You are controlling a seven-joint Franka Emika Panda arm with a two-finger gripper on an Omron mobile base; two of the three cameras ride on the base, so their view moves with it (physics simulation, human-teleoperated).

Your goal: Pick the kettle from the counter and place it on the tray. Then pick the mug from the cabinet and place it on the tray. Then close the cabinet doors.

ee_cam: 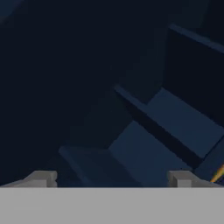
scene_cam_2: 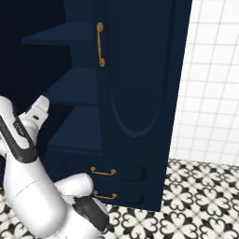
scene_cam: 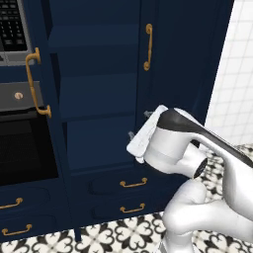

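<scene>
The cabinet is tall and navy blue, and its inner shelves are bare where I can see them. Its left door stands open, edge-on, with its brass handle facing me. The right door is shut, its handle at the inner edge. My gripper is open with nothing between its fingers, just in front of the lower shelf beside the right door. In the hand view the fingertips stand wide apart, looking at dark shelves. The mug, kettle, tray and counter are out of view.
Two drawers with brass handles sit below the shelves. A black-fronted oven unit with a keypad above it stands to the left. A white tiled wall rises on the right over the patterned floor.
</scene>
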